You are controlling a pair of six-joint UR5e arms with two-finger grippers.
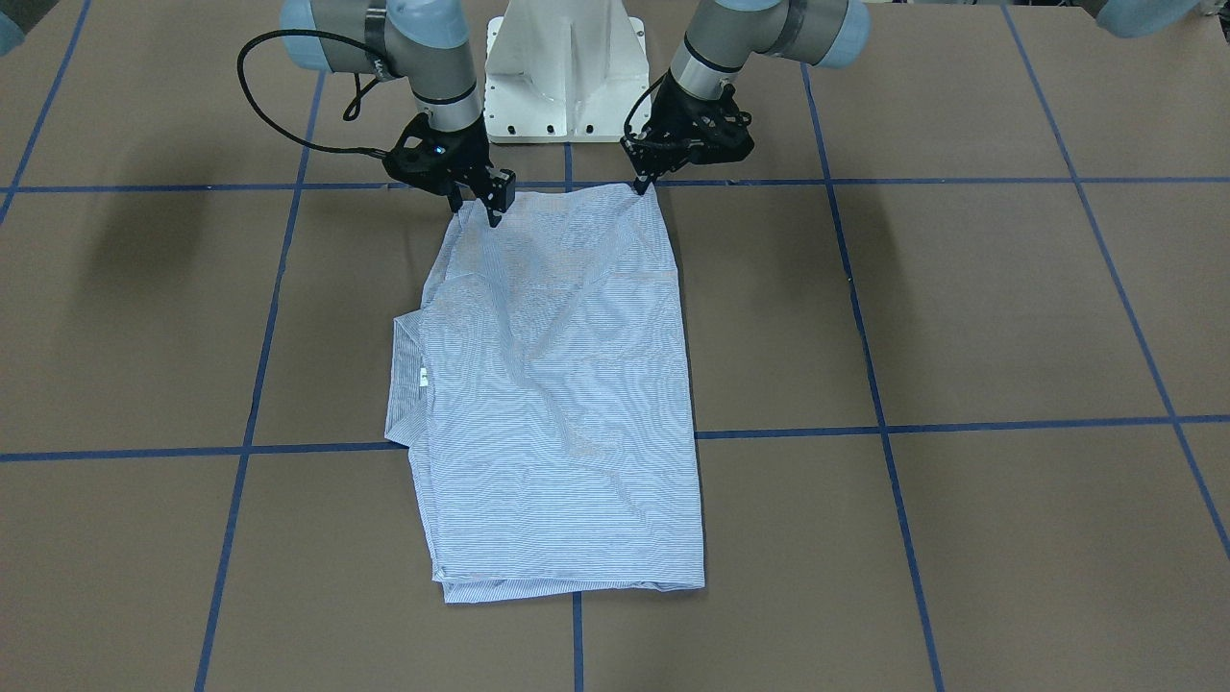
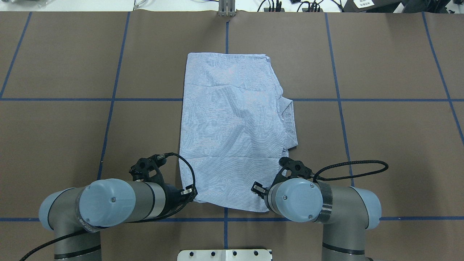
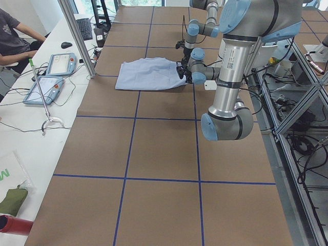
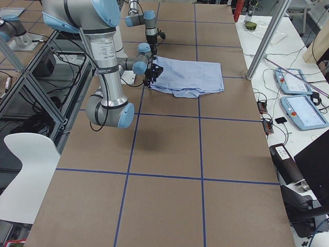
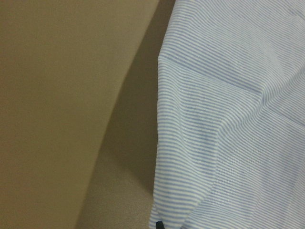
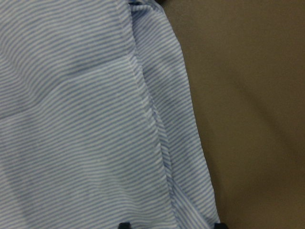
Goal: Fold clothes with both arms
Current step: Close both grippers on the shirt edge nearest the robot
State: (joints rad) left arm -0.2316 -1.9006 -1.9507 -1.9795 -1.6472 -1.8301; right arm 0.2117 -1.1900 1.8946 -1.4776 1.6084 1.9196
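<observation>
The light blue striped shirt (image 1: 557, 384) lies folded into a long rectangle on the brown table, with its collar (image 1: 404, 384) and white tag sticking out on the side of my right arm. My left gripper (image 1: 641, 185) is shut on the shirt's near corner, and the cloth (image 5: 228, 119) hangs slightly off the table beneath it. My right gripper (image 1: 475, 209) stands open at the other near corner. Its two fingertips are spread apart with the shirt's hem (image 6: 143, 109) between them. Both grippers are partly visible beside the wrists in the overhead view.
The white pedestal base (image 1: 565, 77) sits just behind the grippers. Blue tape lines (image 1: 865, 428) grid the brown table. A black cable loop (image 1: 255, 86) hangs off my right arm. Beyond the far edge stand an aluminium post (image 3: 77, 36), tablets (image 3: 59, 64) and a seated person (image 3: 13, 36).
</observation>
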